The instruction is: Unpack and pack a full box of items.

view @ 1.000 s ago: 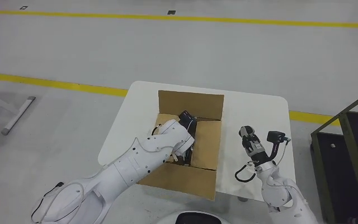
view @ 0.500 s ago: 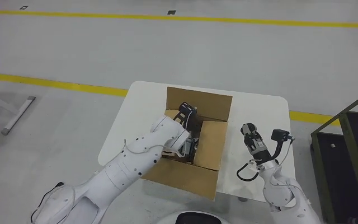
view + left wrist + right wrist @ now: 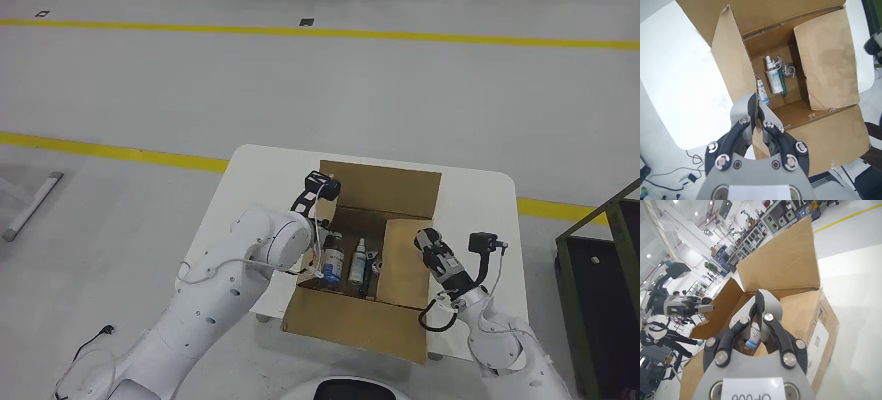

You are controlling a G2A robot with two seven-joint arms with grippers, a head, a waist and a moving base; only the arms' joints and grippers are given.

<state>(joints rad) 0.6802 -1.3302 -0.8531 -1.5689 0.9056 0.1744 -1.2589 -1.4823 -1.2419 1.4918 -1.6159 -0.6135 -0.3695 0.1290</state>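
Left hand clamped on left flap of cardboard box. Right hand pinched closed by right flap, nothing visible in grip. Inside, lying flat: spray bottle touching adjustable wrench, metal flange, small bottle. Box on white worktop.
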